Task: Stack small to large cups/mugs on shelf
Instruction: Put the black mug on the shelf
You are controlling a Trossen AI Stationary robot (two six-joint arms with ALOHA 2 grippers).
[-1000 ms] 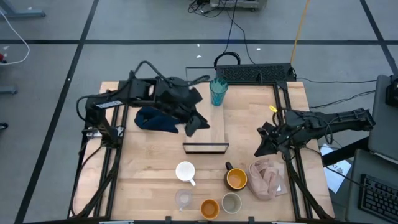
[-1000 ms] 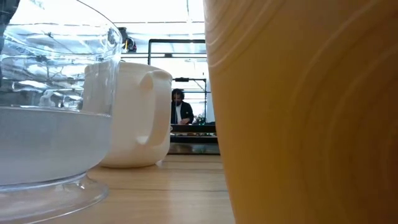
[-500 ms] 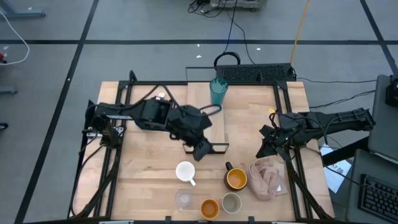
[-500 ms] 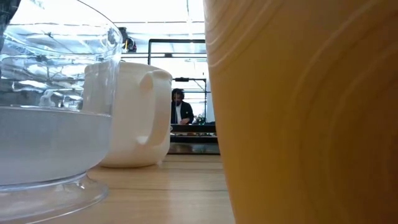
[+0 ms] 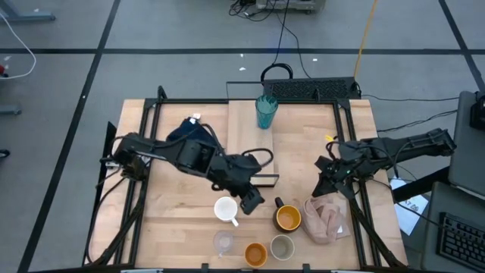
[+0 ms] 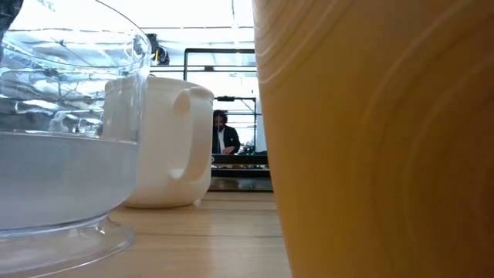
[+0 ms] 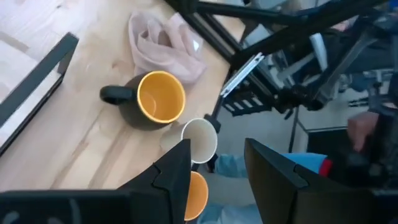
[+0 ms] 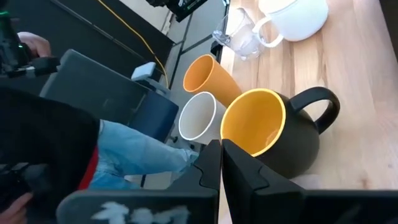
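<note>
Black mug (image 5: 286, 218) at five o'clock awaits the left gripper (image 5: 252, 202), fingers parted: centre over it before closing.

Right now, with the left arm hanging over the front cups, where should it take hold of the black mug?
Grip the black mug by its rim wall, coming straight down from above. It stands upright with its mouth open, so one finger can go inside. Its handle points toward the shelf, where the open left end effector hangs close by.

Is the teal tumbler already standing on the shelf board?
Yes, the teal tumbler stands upright at the far end of the shelf board.
</note>
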